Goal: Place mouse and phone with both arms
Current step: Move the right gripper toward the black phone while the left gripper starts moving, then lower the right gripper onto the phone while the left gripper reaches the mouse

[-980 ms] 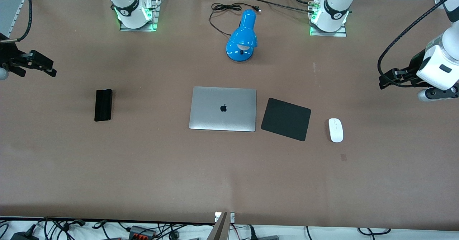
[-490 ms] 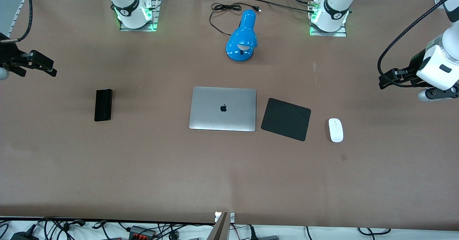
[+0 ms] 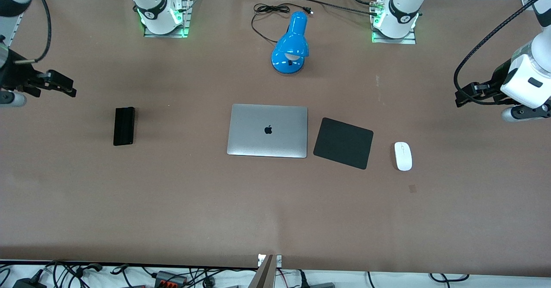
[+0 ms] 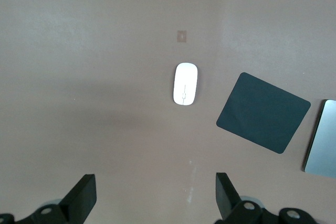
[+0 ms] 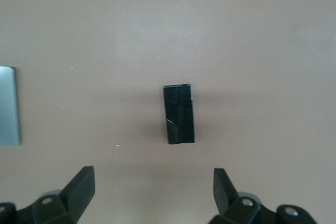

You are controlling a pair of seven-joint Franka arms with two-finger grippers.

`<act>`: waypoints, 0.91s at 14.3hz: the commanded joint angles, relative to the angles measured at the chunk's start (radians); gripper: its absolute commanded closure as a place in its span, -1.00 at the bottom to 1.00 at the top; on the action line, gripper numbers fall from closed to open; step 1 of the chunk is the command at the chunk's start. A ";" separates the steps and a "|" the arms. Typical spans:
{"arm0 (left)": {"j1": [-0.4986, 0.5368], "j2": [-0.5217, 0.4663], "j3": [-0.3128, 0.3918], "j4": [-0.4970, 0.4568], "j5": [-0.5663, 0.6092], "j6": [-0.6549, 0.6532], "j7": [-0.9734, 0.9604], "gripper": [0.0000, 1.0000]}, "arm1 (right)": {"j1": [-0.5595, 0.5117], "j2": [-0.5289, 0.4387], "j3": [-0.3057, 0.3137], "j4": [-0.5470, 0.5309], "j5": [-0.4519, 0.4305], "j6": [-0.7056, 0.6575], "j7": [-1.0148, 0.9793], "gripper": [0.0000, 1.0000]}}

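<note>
Bring your left gripper (image 4: 152,195), fingers spread wide, squarely over the mouse (image 3: 403,156), and your equally spread right gripper (image 5: 153,190) over the phone (image 3: 124,125), before descending.

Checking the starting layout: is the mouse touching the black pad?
Apart. The front view shows bare table between the mouse and the black pad.

Left hand (image 4: 153,195) up over bare brown bench (image 4: 79,77), fingers (image 4: 84,195) spread wide with nothing between them, white mouse (image 4: 185,84) flat on bench, black pad (image 4: 263,112) just beside mouse, not touching, silver laptop (image 4: 321,139) edge near pad
</note>
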 commanded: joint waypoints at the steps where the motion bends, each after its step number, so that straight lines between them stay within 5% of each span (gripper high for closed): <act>1: 0.007 -0.004 0.003 -0.012 -0.003 -0.002 0.005 -1.00 | 0.000 0.051 0.014 -0.009 -0.033 0.026 0.013 -1.00; 8: 0.005 0.100 0.008 0.005 0.010 0.006 0.003 -1.00 | -0.011 0.137 0.008 -0.190 -0.033 0.253 0.013 -1.00; 13: 0.004 0.322 0.008 0.074 0.051 0.009 0.003 -1.00 | -0.024 0.305 0.005 -0.190 -0.065 0.332 0.012 -1.00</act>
